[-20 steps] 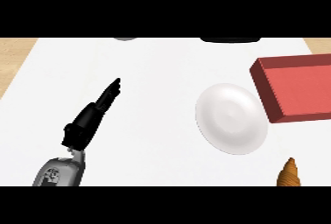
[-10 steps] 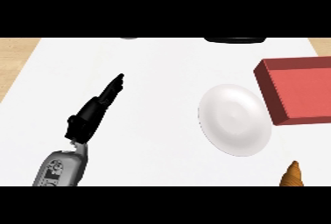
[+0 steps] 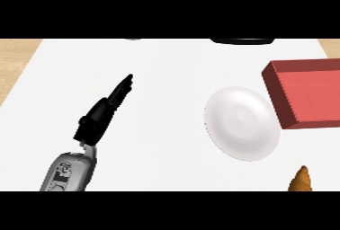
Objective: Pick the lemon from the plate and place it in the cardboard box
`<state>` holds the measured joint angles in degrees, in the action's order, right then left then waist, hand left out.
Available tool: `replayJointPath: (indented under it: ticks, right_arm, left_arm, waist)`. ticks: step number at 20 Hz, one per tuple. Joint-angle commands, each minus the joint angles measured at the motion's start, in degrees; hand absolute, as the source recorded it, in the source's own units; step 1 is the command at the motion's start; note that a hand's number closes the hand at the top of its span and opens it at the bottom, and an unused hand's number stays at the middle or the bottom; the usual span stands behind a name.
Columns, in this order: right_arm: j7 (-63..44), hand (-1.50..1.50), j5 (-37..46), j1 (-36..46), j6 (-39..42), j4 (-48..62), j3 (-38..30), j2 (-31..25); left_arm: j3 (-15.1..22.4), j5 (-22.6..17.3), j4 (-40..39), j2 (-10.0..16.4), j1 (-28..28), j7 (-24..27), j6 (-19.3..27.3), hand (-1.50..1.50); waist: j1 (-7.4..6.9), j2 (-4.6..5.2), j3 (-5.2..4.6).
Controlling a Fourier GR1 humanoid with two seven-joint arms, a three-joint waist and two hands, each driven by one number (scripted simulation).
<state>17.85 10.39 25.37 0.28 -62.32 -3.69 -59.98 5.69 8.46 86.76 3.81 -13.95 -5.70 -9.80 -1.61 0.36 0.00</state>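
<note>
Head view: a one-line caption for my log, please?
Left hand open over white counter; white plate beside red box; no lemon visible.

Left hand [image 3: 101,116] open and straight, angled up-right.

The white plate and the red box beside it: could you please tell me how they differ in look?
The plate is white and round; the box is red and straight-edged. The plate shows whole, while the box is cut by the view's right edge. Both sit on the white counter, with nothing seen in either.
</note>
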Motion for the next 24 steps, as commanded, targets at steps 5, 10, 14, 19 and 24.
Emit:
replayJointPath:
  ticks: [5,10,14,19,24]
  right_arm:
    - [1.8,1.50,11.0,8.9,-2.1,14.3,5.5,8.6]
    - [3.2,-1.50,7.5,13.9,3.9,30.0,2.7,11.5]
    - [8.2,-1.50,9.7,19.6,2.2,39.2,2.1,15.0]
    - [16.1,-1.50,0.1,19.3,6.4,42.0,-7.4,13.0]
    - [16.1,-1.50,-9.7,21.4,13.0,46.1,-17.1,10.8]
  left_arm:
    - [0.1,0.5,3.2,-0.1,1.7,-0.8,0.2,0.00]
    - [1.5,1.1,2.7,-0.1,4.7,2.8,-0.4,0.00]
    - [2.1,3.0,-0.3,-2.4,0.2,0.5,2.0,0.00]
    - [0.2,0.6,2.4,0.6,3.4,1.4,-0.9,0.00]
    - [-1.1,0.2,1.2,0.7,1.8,1.3,-0.6,0.00]
  waist:
    - [0.32,-0.17,0.02]
    - [-1.31,0.32,0.12]
    - [-0.60,0.43,0.13]
    - [-0.56,0.34,0.23]
    - [0.02,0.41,0.27]
